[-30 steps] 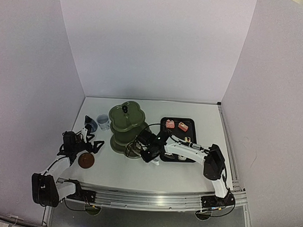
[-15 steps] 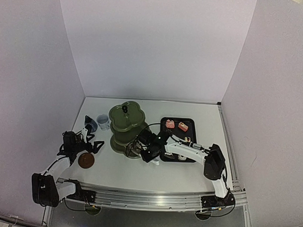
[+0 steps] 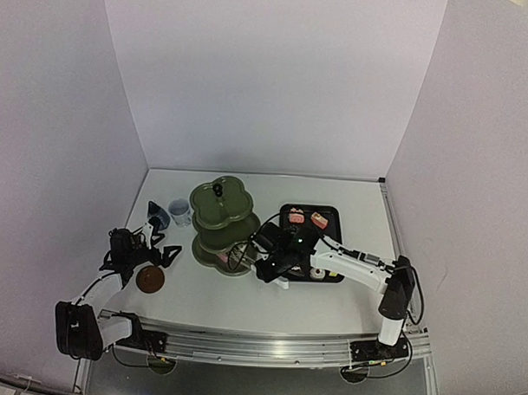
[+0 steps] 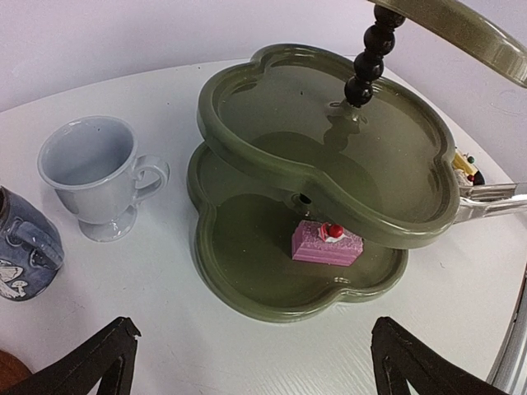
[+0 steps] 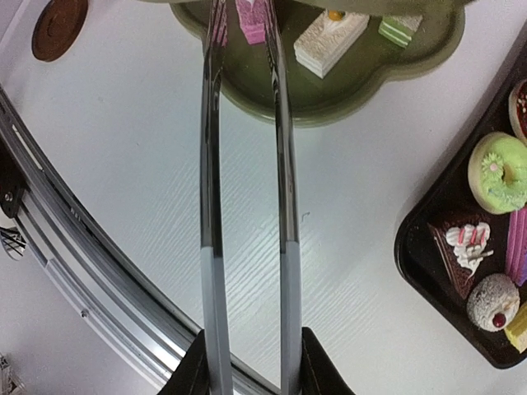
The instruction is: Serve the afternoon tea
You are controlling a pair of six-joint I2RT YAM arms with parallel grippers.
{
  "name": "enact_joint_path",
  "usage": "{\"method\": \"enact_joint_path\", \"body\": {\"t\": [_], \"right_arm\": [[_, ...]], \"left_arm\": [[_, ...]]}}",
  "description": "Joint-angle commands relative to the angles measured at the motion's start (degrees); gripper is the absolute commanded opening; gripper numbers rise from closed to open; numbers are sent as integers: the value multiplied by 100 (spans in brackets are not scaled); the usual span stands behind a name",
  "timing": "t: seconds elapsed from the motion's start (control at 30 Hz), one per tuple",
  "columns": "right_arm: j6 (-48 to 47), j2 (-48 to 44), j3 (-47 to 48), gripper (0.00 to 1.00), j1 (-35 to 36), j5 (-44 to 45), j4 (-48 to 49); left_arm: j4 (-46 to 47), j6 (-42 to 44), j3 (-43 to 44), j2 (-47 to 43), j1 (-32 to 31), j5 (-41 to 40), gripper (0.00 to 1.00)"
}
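Note:
The dark green three-tier stand point(image 3: 218, 215) stands at the table's middle left. On its bottom tier lie a pink pastry point(image 4: 326, 243), a white pastry point(image 5: 331, 33) and a green-and-white pastry point(image 5: 400, 28). My right gripper point(image 3: 274, 269) is shut on the metal tongs point(image 5: 247, 164). The tong arms reach the bottom tier's rim, and their tips run off the top of the right wrist view. In the left wrist view nothing touches the pink pastry. My left gripper point(image 4: 255, 370) is open and empty left of the stand. The white cup point(image 4: 95, 173) and the blue jug point(image 4: 20, 247) stand left of the stand.
The black tray point(image 3: 331, 219) right of the stand holds a green doughnut point(image 5: 498, 173), a chocolate slice point(image 5: 465, 247), a powdered round point(image 5: 492, 300) and pink pastries point(image 3: 296, 216). A brown disc point(image 3: 149, 280) lies near my left gripper. White walls enclose the table.
My right arm has swung its elbow to the right and drawn the gripper and tongs a little back from the stand. The left arm has not moved.

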Motion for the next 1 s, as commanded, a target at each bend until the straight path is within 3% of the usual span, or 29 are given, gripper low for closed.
{"method": "enact_joint_path", "body": {"t": [0.0,0.37,0.67,0.97], "right_arm": [[313,-732,-378,27,0,217,39],[701,-1453,-978,27,-342,1035,-863],[6,-1649,-900,26,-1766,1127,-1156],[-1601,-972,-389,29,-3570,509,-1174]], "left_arm": [[80,99,199,-44,-8,17,99],[81,96,295,36,-11,61,99],[-69,160,390,41,-12,19,99],[-220,238,478,82,-13,-73,99]]}}
